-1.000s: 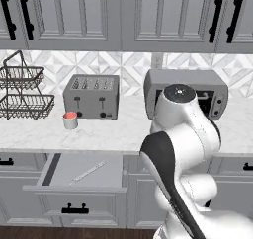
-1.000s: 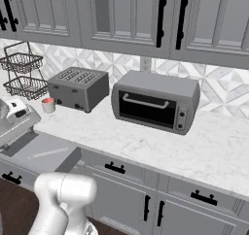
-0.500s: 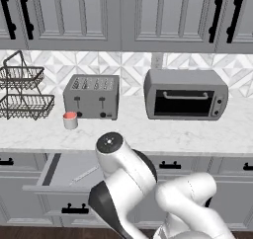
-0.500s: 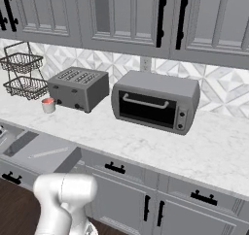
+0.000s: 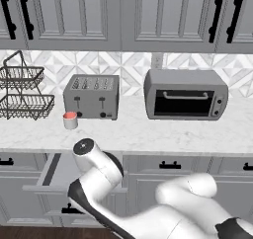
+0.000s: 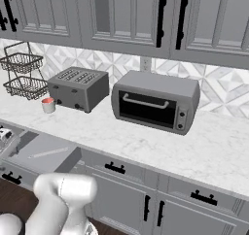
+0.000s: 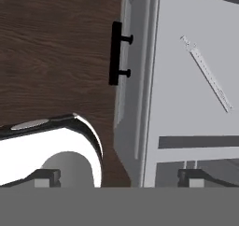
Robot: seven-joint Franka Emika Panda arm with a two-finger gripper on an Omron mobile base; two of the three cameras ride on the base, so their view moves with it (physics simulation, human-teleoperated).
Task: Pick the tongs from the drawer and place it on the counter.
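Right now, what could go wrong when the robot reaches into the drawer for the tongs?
The tongs are thin and lie flat on the drawer floor, so the open gripper might slip off them. The gripper also sits over the drawer's front edge, off to one side of the tongs, so it could bump that edge.

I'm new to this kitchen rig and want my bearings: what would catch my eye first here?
The bulky white robot arm bending low in front of the grey cabinets, toward the wide, shallow grey drawer pulled open below the white marble-look counter. In the drawer lies a thin, pale silver-grey pair of tongs. On the counter stand a grey toaster oven and a four-slot toaster.
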